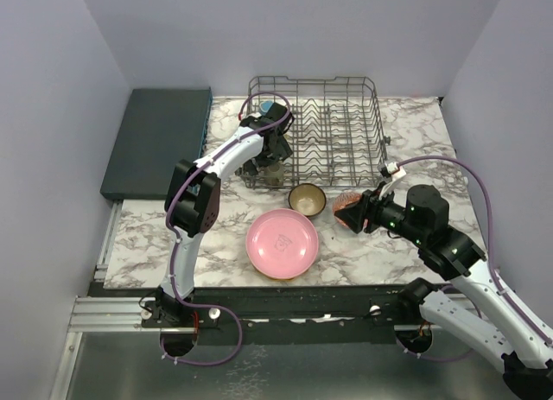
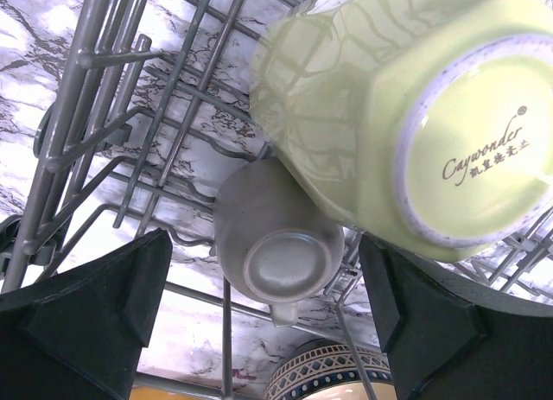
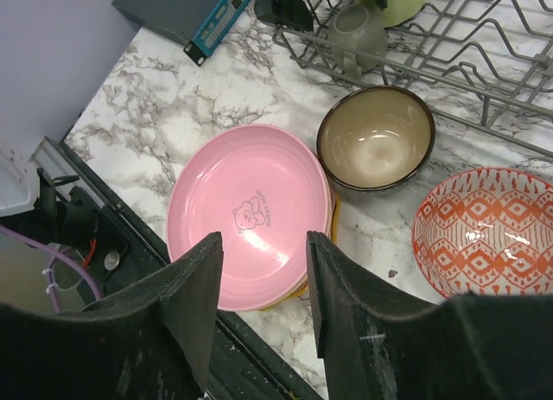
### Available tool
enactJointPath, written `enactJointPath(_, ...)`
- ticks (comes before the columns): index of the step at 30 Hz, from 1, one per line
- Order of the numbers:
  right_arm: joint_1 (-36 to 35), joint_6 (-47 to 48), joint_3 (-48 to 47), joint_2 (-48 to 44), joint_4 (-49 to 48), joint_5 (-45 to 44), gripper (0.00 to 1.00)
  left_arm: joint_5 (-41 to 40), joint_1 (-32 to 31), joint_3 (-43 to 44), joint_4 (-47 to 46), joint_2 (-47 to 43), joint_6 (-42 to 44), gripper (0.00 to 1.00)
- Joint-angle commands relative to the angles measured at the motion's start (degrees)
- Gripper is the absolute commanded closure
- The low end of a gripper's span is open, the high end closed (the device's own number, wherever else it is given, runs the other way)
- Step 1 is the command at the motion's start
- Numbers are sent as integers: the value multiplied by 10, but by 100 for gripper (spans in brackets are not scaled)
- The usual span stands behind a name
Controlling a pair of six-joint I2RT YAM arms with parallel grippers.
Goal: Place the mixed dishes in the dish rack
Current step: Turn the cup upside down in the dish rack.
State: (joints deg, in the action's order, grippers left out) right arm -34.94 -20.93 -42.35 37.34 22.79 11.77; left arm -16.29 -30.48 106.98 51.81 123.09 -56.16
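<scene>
**Left arm.** The left pincer [image 2: 263, 244] is over the front-left corner of the rack [image 1: 315, 128]. Its jaws are spread wide with nothing clamped between them.
- The yellow mug [image 2: 415, 132] is base-up among the rack wires. In the left wrist view it overlaps the right-hand finger [image 2: 449, 331].
- The grey mug [image 2: 276, 244] is also base-up and sits lower in the rack, seen in the gap between the fingers.
- The brown bowl [image 2: 333, 374] shows at the bottom edge of that view. It is outside the rack.

**Right arm.** The right pincer [image 3: 263, 244] hangs above the worktop [image 1: 147, 236], jaws apart and empty.

**Worktop, in front of the rack.**
- The pink plate [image 3: 251, 214] has a yellow rim showing under its right edge.
- The brown bowl [image 3: 376, 141] is upright, just beside the plate and near the rack's front rail.
- The red bowl [image 3: 488, 231] is upright, right of the brown bowl and closest to the right pincer.

**Obstruction.** The slab [image 1: 160, 141] lies left of the rack.
</scene>
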Motion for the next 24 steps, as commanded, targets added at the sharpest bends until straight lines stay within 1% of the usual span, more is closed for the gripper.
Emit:
enactJointPath(1,-4,2,0,-3,-12,11,50,-14,5,-19,74,-12,13,1)
enactJointPath(12,-4,4,-9,5,-7,5,50,8,4,-29,66,-39,40,2)
enactJointPath(24,-4,3,-17,9,-1,-6,50,28,5,-44,32,-91,105,3)
